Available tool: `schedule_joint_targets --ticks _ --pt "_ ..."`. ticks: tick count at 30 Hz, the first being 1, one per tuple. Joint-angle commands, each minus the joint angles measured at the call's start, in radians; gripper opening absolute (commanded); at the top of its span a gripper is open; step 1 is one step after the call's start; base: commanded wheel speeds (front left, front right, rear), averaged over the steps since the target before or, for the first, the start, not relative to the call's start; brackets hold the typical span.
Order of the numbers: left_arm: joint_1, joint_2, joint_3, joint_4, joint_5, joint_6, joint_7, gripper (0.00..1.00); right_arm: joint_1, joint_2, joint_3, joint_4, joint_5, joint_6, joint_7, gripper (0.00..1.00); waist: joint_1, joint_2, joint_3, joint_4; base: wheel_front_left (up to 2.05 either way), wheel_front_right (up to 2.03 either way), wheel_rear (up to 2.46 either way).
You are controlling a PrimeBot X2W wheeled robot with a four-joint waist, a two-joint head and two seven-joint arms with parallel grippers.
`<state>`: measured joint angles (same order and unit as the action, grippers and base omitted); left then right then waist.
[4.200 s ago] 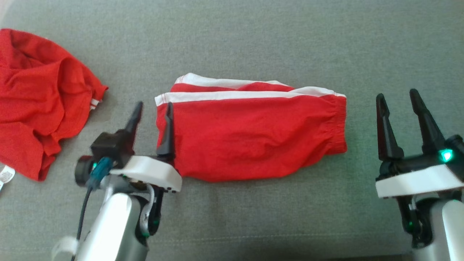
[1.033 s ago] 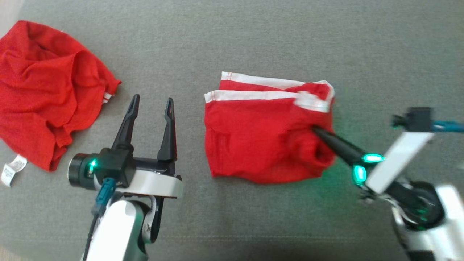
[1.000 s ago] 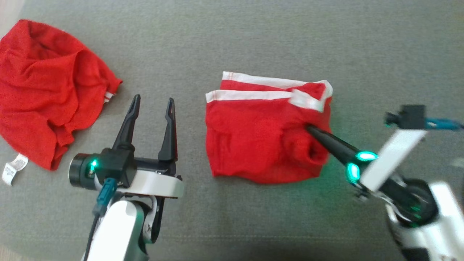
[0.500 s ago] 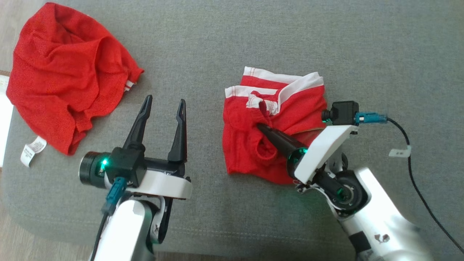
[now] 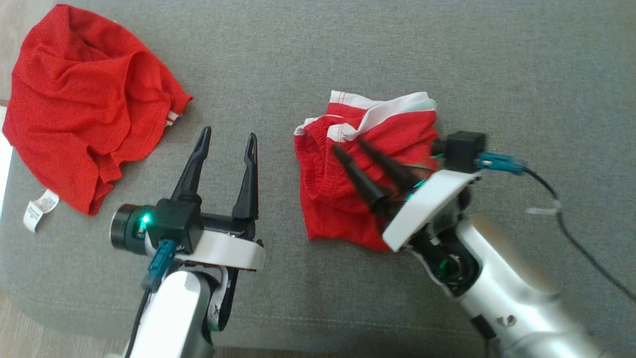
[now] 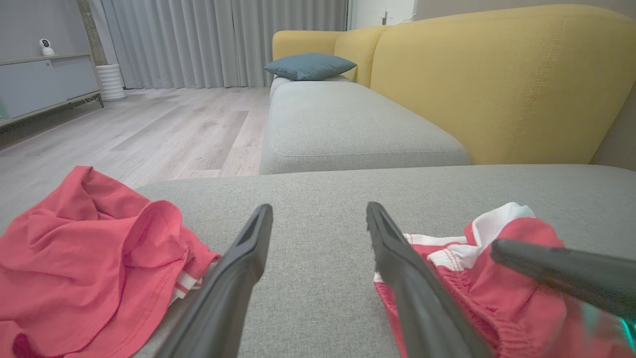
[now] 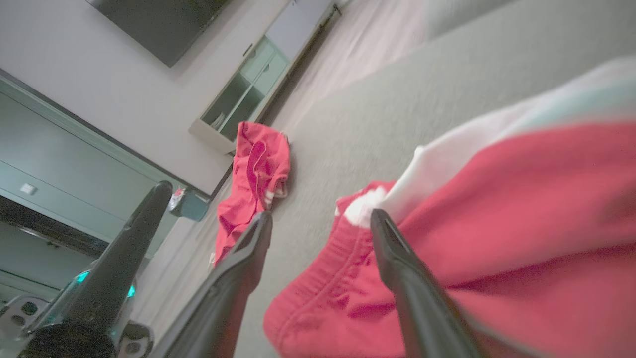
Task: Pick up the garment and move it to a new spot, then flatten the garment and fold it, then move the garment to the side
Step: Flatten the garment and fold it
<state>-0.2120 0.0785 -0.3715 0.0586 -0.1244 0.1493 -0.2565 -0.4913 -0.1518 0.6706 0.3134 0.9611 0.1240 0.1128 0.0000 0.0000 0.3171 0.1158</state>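
**Garment (image 5: 325,209) released; right tool (image 5: 348,144) now spread**

Head view: it lies bunched mid sofa seat (image 5: 497,59), white-edged flap over top. The right tool, pinching it about two seconds ago, hovers just over it. Left tool (image 5: 228,133) spread, empty, alongside.

Left wrist view: garment lies right of this tool.

Right wrist view: tool spread over the cloth, nothing pinched. Fold looks rough and likely needs smoothing.
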Motion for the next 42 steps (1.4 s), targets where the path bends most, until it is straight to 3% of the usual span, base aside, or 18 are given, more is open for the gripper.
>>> schedule_joint_targets --ticks 1,6,13,18,23,42 --pt "-0.030 0.004 0.037 -0.030 0.011 -0.001 -0.005 1.00 -0.035 -0.022 0.020 -0.037 -0.061 0.007 -0.087 1.00 0.0000 0.0000 -0.002 -0.002 0.00 0.00 0.00" --pt "-0.018 0.006 0.047 -0.031 0.011 0.003 -0.005 1.00 -0.038 -0.098 -0.027 -0.015 -0.259 0.007 -0.303 1.00 0.0000 0.0000 -0.013 -0.017 0.00 0.00 0.00" --pt "0.002 0.019 0.069 -0.029 0.006 0.009 -0.005 1.00 0.093 -0.151 -0.278 -0.067 -0.473 0.007 -0.365 1.00 0.0000 0.0000 -0.035 -0.055 0.00 0.00 0.00" --pt "0.020 0.034 0.088 -0.026 -0.004 0.015 -0.005 1.00 0.242 -0.137 -0.459 -0.154 -0.574 0.007 -0.358 1.00 0.0000 0.0000 -0.059 -0.087 0.00 0.00 0.00" --pt "0.048 0.049 0.105 -0.022 -0.017 0.021 -0.005 1.00 0.355 -0.087 -0.555 -0.247 -0.638 0.007 -0.300 1.00 0.0000 0.0000 -0.093 -0.118 0.00 0.00 0.00" --pt "0.214 0.092 0.125 -0.030 -0.052 0.058 0.044 1.00 0.576 0.023 -0.633 -0.419 -0.728 0.007 -0.142 1.00 0.0000 0.0000 -0.277 -0.128 0.00 0.00 0.00"
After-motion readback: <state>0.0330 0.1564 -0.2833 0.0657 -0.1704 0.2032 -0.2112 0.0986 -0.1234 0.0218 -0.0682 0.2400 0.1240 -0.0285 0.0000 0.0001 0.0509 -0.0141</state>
